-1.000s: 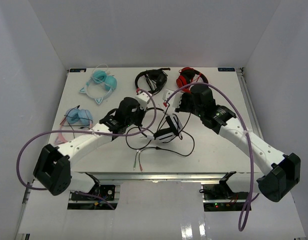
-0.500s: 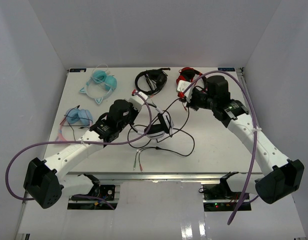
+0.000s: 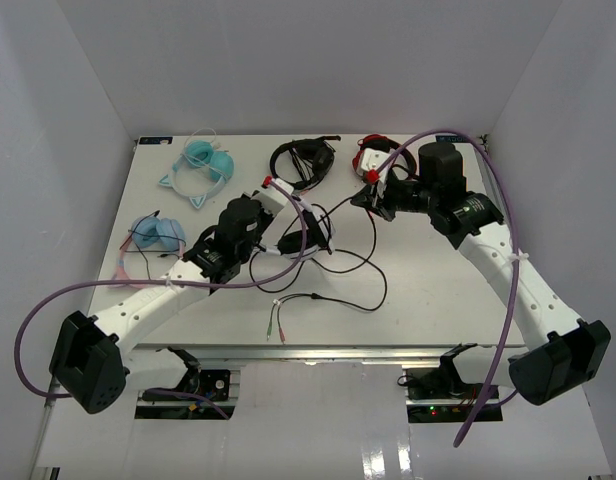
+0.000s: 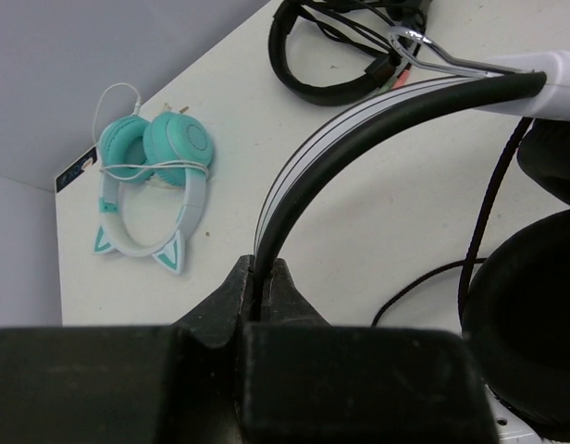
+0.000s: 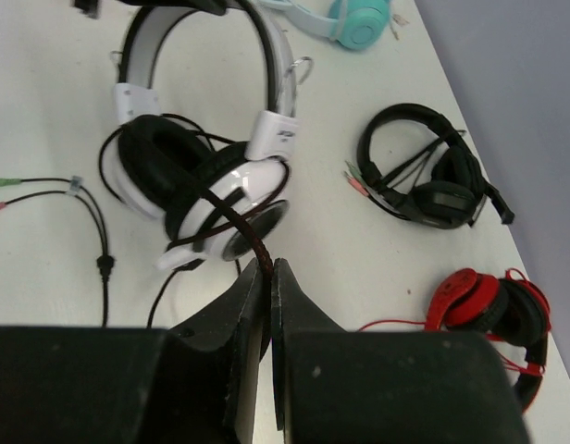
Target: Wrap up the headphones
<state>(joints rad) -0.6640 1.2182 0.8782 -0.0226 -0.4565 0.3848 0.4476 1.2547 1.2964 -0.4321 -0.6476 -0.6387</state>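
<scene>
- table (image 3: 428,290): flat matte white top
- headphones (image 5: 211,185): mid-table between the arms; round glossy white cups, black padded cushions, arched white-and-black band
- left fingers (image 4: 274,282): pinched tight on the smooth curved band
- right fingers (image 5: 278,277): clamped on the cable (image 5: 231,222), thin black braid, just beside the cups
- remaining cable lies in slack loops on the table
- split plugs (image 5: 3,194): red and green tips

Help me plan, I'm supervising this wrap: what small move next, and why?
Probably the right gripper should swing its pinched cable around the headphones: the left gripper clamps the headband steady, and most of the cable trails loose.
</scene>
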